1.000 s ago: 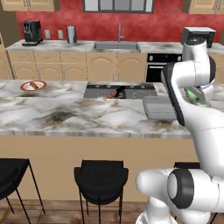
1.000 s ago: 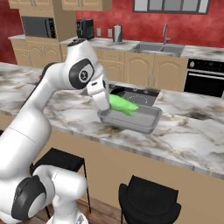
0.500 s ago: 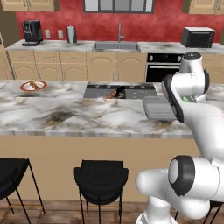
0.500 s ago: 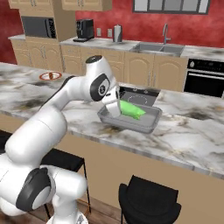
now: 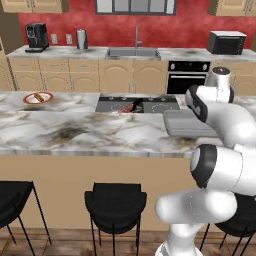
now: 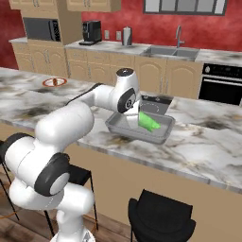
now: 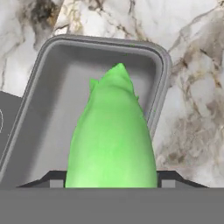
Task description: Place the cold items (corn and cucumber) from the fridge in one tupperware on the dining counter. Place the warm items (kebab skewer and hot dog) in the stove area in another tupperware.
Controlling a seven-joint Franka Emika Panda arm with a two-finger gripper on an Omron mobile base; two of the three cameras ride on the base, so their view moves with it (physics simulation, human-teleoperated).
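Green and leafy, the corn (image 7: 113,135) in its husk sits clamped in the gripper (image 7: 109,183), pointing down into a grey plastic tub (image 7: 39,109) on the marbled counter (image 7: 197,100). In the hand view the husk's tip reaches over the tub's floor, close to the tub's far end, with bare grey floor around it; whether the tip touches the floor is hard to say from this angle. The gripper's dark fingertips (image 7: 168,180) show on either side of the corn's thick end, pressed to it.

From the right base view the corn (image 6: 149,122) leans tilted inside the tub (image 6: 158,134), its upper end at the gripper (image 6: 137,113), which is mostly hidden behind the arm's wrist. The tub rests on the near counter (image 6: 203,151), just in front of the dark stovetop (image 6: 156,100) set into it.

In the left base view the tub (image 5: 182,125) lies to the right of the stovetop (image 5: 135,104), partly covered by the white arm. Something reddish lies on the stovetop (image 5: 129,107), likely the warm food, though it is too small to name. A plate (image 5: 38,98) with a reddish item stands well off on the left end of the counter. Black stools (image 5: 115,205) stand below the counter's front edge. Against the red back wall are a sink (image 5: 135,51), a coffee machine (image 5: 35,36), a microwave (image 5: 226,42) and an oven (image 5: 187,77).
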